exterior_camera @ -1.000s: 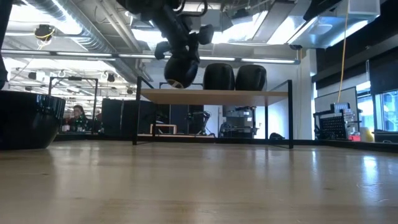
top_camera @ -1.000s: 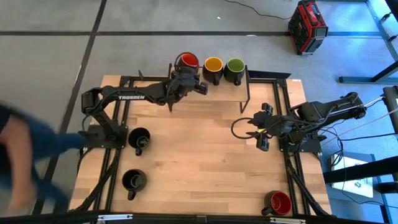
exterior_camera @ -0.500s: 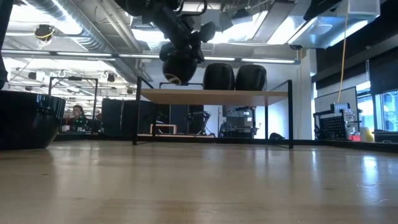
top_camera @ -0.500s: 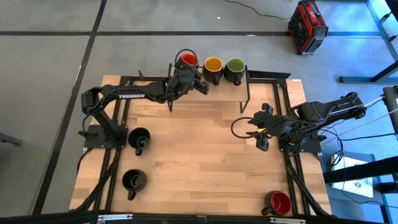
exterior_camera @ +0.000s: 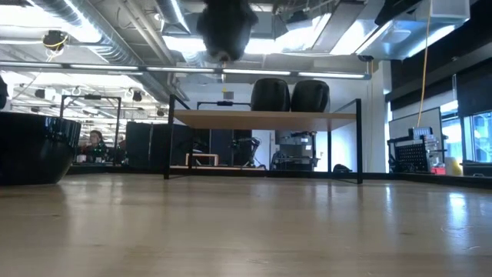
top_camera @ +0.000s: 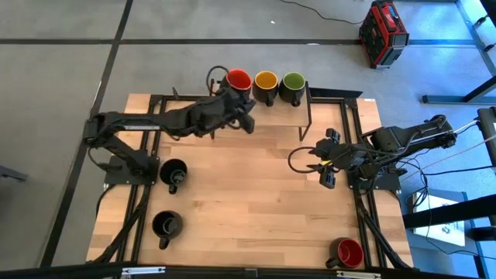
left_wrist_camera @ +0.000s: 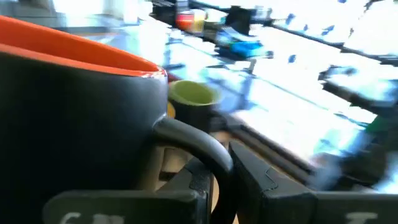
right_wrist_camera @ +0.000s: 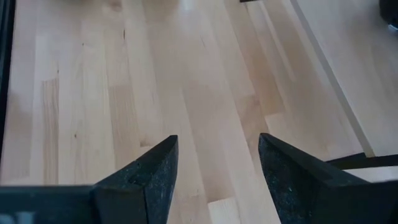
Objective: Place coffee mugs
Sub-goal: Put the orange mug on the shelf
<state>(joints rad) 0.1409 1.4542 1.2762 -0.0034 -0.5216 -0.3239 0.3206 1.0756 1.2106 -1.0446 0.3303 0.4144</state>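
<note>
My left gripper (top_camera: 237, 99) is shut on a black mug with a red inside (top_camera: 238, 80), held beside the yellow-inside mug (top_camera: 266, 81) and the green-inside mug (top_camera: 293, 81), which stand on their bases on the raised shelf (exterior_camera: 265, 118). In the low view the held mug (exterior_camera: 225, 27) hangs high above the shelf board. Two black-inside mugs (top_camera: 173, 172) (top_camera: 167, 225) stand on the table's left part, and a second red-inside mug (top_camera: 346, 253) stands near the near right corner. My right gripper (top_camera: 316, 164) waits open over the table's right part. My left gripper (left_wrist_camera: 225, 180) has the red-inside mug's handle (left_wrist_camera: 198, 142) pinched between its two fingers (left_wrist_camera: 252, 177). The fingers reach it roughly level, from the table's near left. The mug is lifted clear and stays upright, its opening facing up.
The shelf has thin black legs (top_camera: 308, 116) and stands at the table's far edge. A black frame runs along the table's sides (top_camera: 360, 217). Bare wood (top_camera: 248, 201) lies between the arms. A red case (top_camera: 383, 32) sits on the floor beyond the table.
My left arm has stretched out and carried the red-inside mug upward and a little toward the yellow-inside mug; in the low view the mug has risen well above the shelf board. A person at the table's left side has gone out of view.
</note>
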